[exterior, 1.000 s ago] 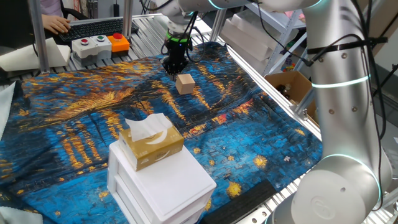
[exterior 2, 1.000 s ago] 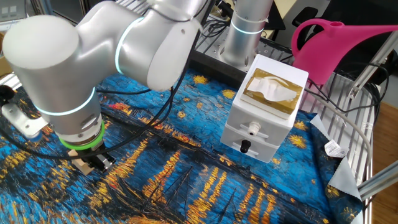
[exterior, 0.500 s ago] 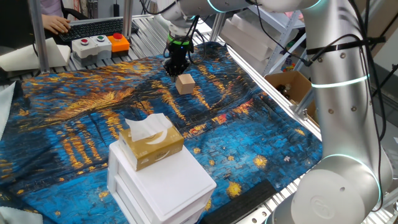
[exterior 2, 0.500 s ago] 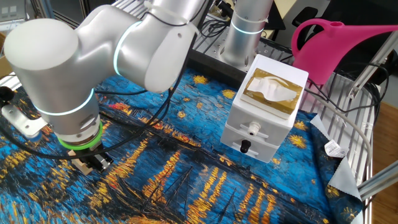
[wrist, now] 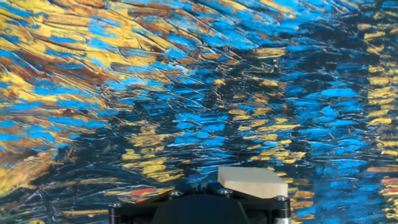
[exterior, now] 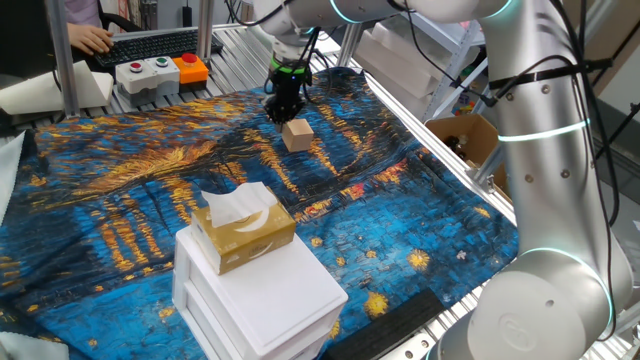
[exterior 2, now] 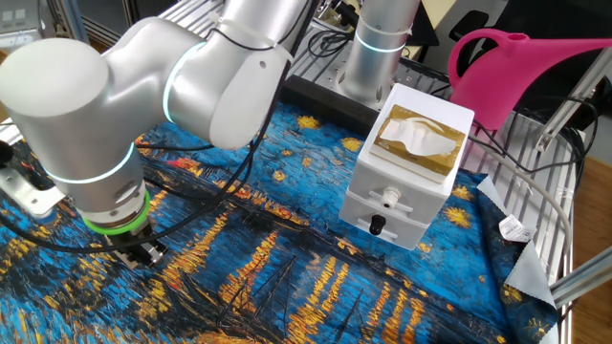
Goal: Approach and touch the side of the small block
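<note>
The bench [exterior: 120, 190] is covered by a big cloth with a blue and gold painting pattern, and the grey arm [exterior: 545, 150] bends over it from the near corner and reaches to the far side. Near the front stands a white drawer unit [exterior: 262, 292] with a golden tissue box [exterior: 243, 233] on top. The small block [exterior: 296, 134] lies on the cloth at the far part of the bench, well apart from the tissue box. The pincer [exterior: 284, 106] hangs low just behind the block, on its far side, very close to it. I judge that the approach is almost complete, but whether the touch is already made I cannot say from here: in one fixed view the black tip seems to meet the upper back edge of the block, yet a thin gap could hide there. What is left, I think, is only the last small contact with the side. The hand view shows something the others do not: the block [wrist: 252, 182] sits right at the lower edge, against the black body of the hand. In the other fixed view the pincer covers most of the block, and only a pale edge of it shows beside the pincer [exterior 2: 143, 253]. The pincer's fingers are together.
</note>
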Controlling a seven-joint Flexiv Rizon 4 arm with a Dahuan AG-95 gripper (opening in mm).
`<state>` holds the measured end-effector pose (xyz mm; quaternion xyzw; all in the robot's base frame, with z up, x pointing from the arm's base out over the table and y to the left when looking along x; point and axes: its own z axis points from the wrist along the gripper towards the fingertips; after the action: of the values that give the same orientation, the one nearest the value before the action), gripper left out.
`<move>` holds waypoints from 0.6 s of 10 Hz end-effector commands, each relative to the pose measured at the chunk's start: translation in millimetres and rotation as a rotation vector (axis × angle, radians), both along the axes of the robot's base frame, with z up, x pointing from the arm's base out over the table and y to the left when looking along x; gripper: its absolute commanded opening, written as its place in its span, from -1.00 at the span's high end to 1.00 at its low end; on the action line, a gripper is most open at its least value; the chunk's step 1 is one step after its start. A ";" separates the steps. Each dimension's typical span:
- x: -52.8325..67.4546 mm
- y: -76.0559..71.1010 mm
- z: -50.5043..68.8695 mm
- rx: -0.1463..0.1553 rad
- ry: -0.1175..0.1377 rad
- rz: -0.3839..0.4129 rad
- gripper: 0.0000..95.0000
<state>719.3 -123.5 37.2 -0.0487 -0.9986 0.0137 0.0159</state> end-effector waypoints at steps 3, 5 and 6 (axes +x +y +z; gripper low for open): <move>0.8 -8.7 -3.8 0.002 -0.001 0.024 1.00; 2.6 -16.2 -4.4 0.007 -0.001 0.043 1.00; 2.3 -15.5 -3.3 0.008 -0.002 0.044 1.00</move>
<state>722.9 -137.9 34.2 -0.0246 -0.9995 0.0072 0.0157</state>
